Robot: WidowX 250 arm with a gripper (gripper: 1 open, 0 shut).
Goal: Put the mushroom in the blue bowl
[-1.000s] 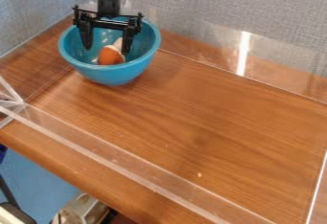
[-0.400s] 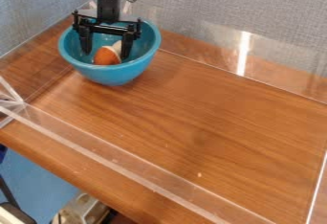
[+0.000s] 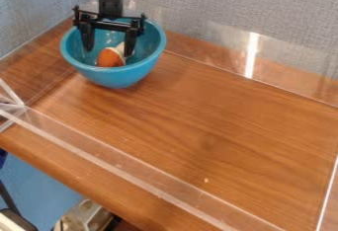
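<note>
Orange-brown capped toy mushroom (image 3: pixel 111 56): lying inside the glossy turquoise-blue round plastic bowl (image 3: pixel 82 67) | bowl: on the wooden tabletop (image 3: pixel 211 107), far-left corner | black end effector (image 3: pixel 109 39): above the bowl, pointing down, fingers spread wide, gripping nothing

My black pincer (image 3: pixel 109 30) looks matt; the blue bowl (image 3: pixel 134 69) is glossy plastic, the table (image 3: pixel 211 116) smooth varnished wood with clear plastic walls (image 3: pixel 284 62).

A black tool (image 3: pixel 110 33) with thin fingers (image 3: pixel 82 30) on a dark wrist.
</note>
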